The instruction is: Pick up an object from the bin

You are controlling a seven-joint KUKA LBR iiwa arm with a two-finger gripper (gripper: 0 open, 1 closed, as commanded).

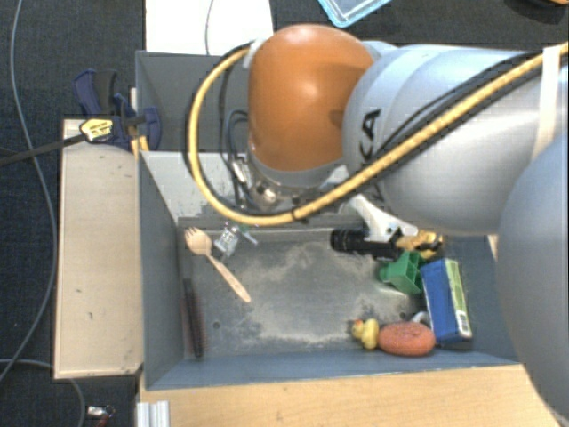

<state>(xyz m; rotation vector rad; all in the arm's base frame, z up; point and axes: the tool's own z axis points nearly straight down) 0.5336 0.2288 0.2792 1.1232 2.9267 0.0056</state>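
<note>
My gripper [228, 239] pokes out as a small silver metal part under the orange cover, at the bin's back left. It sits right beside the tined end of a wooden fork [219, 265], which lies slanted on the bin floor. Whether the two touch I cannot tell. A dark thin stick [192, 317] lies along the left wall, in front of the fork.
On the right lie a black cylindrical object [359, 241], a green block [404, 272] and a blue box with a green side [444, 299]. A red oval thing [407, 338] and a small yellow toy [364, 331] rest near the front wall. The arm covers the bin's back.
</note>
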